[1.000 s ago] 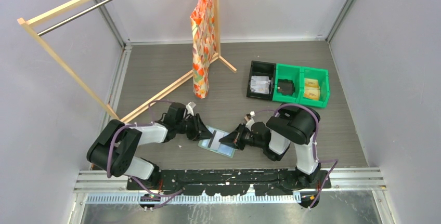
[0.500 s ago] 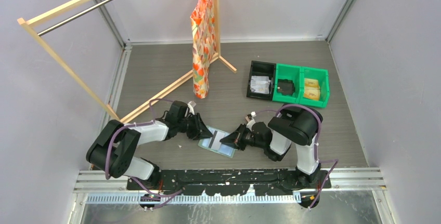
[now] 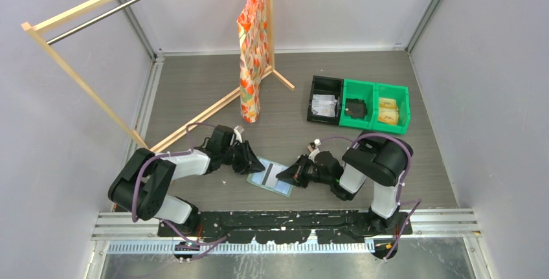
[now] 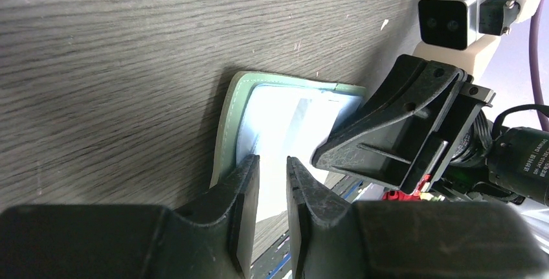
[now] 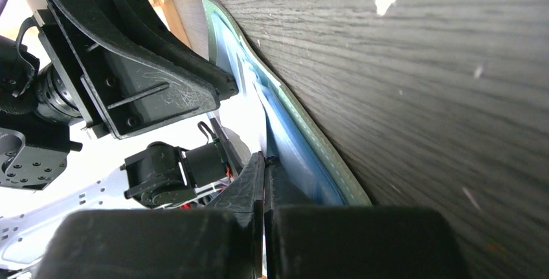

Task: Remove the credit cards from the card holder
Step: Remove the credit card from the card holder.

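The card holder [image 3: 272,181] lies open on the table between my two arms, sage-green rim up and pale blue pockets showing. My left gripper [image 3: 253,163] rests low over its left half; in the left wrist view its jaws [image 4: 272,164] stand a narrow gap apart over the holder's [image 4: 226,130] bright inside, nothing between them. My right gripper [image 3: 283,177] comes in from the right, jaws pressed together [image 5: 265,158], tips pinching a white card in the holder [image 5: 304,146]. I cannot make out any other credit cards as separate things; glare washes out the pockets.
A black bin [image 3: 325,107] and a double green bin [image 3: 375,107] with small items stand at the back right. A wooden clothes rack [image 3: 207,116] with an orange patterned cloth [image 3: 251,46] stands at the back left and centre.
My right arm's elbow has swung a little to the right while its gripper stays at the holder. The left gripper and the holder have barely moved.
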Robot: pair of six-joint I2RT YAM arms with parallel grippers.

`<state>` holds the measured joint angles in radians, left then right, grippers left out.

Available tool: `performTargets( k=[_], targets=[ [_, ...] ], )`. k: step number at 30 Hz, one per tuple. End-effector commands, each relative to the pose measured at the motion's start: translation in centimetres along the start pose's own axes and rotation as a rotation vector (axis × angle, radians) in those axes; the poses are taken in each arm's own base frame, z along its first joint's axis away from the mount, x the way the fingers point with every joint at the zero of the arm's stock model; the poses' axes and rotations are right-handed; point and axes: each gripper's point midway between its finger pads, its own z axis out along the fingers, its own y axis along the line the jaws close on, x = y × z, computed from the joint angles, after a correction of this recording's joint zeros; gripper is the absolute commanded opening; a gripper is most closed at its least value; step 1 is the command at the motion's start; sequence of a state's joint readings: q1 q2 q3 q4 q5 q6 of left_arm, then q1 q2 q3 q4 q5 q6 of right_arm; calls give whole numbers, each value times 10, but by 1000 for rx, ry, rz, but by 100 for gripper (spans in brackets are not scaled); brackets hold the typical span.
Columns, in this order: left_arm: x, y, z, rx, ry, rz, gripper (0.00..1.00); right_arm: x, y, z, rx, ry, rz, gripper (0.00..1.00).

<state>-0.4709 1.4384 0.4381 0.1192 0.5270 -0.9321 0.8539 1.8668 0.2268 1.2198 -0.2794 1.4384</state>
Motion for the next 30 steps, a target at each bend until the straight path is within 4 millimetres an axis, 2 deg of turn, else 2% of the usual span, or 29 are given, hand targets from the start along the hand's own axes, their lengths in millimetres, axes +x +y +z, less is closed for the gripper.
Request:
performTargets(
  k=[1, 11, 17, 21, 22, 25, 27, 30],
  targets=[
    [8, 62, 0, -244, -18, -28, 25, 5, -35, -13, 131, 10, -10, 1],
    [5, 57, -1, -234, -29, -24, 25, 9, -33, -32, 165, 24, -70, 1],
    [3, 51, -2, -214, -35, -21, 24, 4, -7, -58, 206, -3, -200, 1],
    [1, 44, -4, -195, -39, -18, 24, -11, 28, -83, 222, -79, -321, 1],
    [0, 41, -5, -190, -43, -16, 24, -14, 31, -91, 241, -90, -332, 1],
    [-4, 33, -8, -177, -53, -9, 24, -31, 56, -106, 218, -158, -344, 1],
    [-6, 28, -12, -174, -61, -2, 24, -50, 71, -116, 226, -237, -331, 1],
    [-10, 25, -21, -196, -84, 15, 24, -93, 91, -131, 254, -434, -251, 1]
  ],
)
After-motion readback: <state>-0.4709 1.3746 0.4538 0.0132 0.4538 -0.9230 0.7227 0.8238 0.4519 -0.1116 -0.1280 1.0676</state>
